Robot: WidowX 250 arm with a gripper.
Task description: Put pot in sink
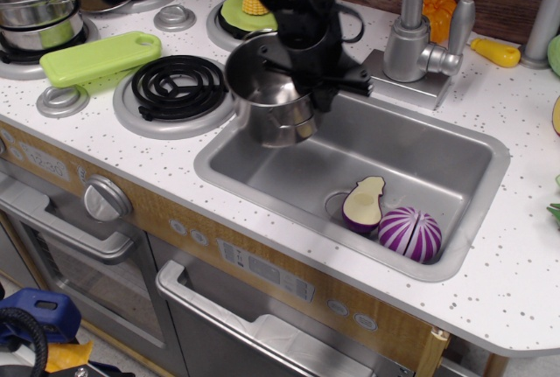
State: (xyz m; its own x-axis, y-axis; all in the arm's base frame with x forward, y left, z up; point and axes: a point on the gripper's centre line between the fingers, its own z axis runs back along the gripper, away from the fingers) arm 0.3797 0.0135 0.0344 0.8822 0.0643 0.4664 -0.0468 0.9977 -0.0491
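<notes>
- Stainless-steel pot (273,97) clamped at its right rim by black gripper (319,71), hanging upright above the sink's (455,154) left rear corner, clear of the basin floor.
- Straight down from there: bare grey sink floor.
- Holding nothing visible inside the pot.
- Lying by the sink's front right wall: halved eggplant (362,205) and purple onion (411,234), well apart from the pot.

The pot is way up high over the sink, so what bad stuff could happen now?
1. The gripper holds the pot by its rim only, in the air over the sink. If the grip slips, the pot could drop and bang down.
2. The pot hangs over the sink's left end, close to the edge. Let go there, it might catch the edge and tip.
3. The eggplant half and purple onion lie at the right end, so moving that way could knock them.
</notes>
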